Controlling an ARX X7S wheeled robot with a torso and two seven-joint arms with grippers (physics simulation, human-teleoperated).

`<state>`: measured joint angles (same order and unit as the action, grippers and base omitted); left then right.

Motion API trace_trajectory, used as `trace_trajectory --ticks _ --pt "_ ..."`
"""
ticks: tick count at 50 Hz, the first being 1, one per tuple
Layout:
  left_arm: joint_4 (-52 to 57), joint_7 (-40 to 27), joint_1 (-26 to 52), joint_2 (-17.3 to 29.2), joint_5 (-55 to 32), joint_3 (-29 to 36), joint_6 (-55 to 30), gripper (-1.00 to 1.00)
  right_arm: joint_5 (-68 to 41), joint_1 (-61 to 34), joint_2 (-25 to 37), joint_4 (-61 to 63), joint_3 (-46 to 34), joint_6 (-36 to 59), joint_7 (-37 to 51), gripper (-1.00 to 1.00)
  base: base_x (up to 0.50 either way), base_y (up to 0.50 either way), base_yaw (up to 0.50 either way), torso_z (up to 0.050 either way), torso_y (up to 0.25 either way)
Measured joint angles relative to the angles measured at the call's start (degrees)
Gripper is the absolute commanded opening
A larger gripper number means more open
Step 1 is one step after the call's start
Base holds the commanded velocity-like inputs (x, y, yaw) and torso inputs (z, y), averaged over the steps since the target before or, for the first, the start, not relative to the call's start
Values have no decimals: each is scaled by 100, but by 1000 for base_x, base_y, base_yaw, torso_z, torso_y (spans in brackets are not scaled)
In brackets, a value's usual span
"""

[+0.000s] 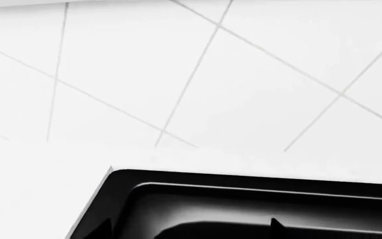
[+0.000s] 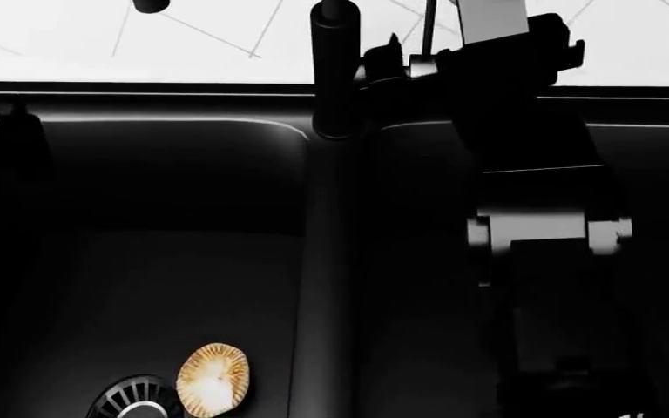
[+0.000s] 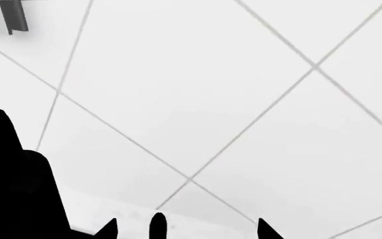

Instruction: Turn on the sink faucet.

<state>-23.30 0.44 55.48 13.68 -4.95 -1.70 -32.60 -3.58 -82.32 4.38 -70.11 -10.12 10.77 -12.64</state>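
Your right arm reaches over the right basin of the black sink (image 2: 172,122), its right gripper (image 2: 410,65) drawn up just beside the post of the sink faucet (image 2: 334,74), which stands at the back rim on the central divider in the head view. Whether the claw is spread or pressed together cannot be told: it reads as a black mass against black, and the right wrist view shows only dark tips low in the frame against the white tiled wall (image 3: 211,99). The thin lever cannot be told apart from the gripper here, so the main risk is judging contact blind; push sideways now and you may shove the post rather than the handle, or slide past the lever altogether. A second hazard is the wall close behind, where an overreach would jam the wrist. The left gripper is partly visible at the left edge of the head view; the left wrist view shows a sink corner and tile, with its two fingertips apart low in the frame. A pale scalloped shell-like object (image 2: 212,380) lies beside the left drain strainer (image 2: 135,399), well apart from the work.
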Motion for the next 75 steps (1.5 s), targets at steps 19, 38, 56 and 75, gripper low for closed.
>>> trace_trajectory --ticks 19,38,56,75 --pt "-70 -33 -71 2 -43 11 63 100 -69 -123 -134 -458 353 -315 166 -100 0 0 0 0 0" --pt "5 -59 -118 48 -79 20 28 100 -731 47 -178 -471 728 -581 412 -100 0 -3 -7 0 0" --pt "7 -109 -147 51 -100 40 62 100 -310 1367 -72 2383 532 531 652 -100 0 -4 -7 0 1" --pt "-42 -150 -156 30 -134 67 106 100 -422 2194 52 4387 634 1484 731 -100 0 -1 -4 0 1"
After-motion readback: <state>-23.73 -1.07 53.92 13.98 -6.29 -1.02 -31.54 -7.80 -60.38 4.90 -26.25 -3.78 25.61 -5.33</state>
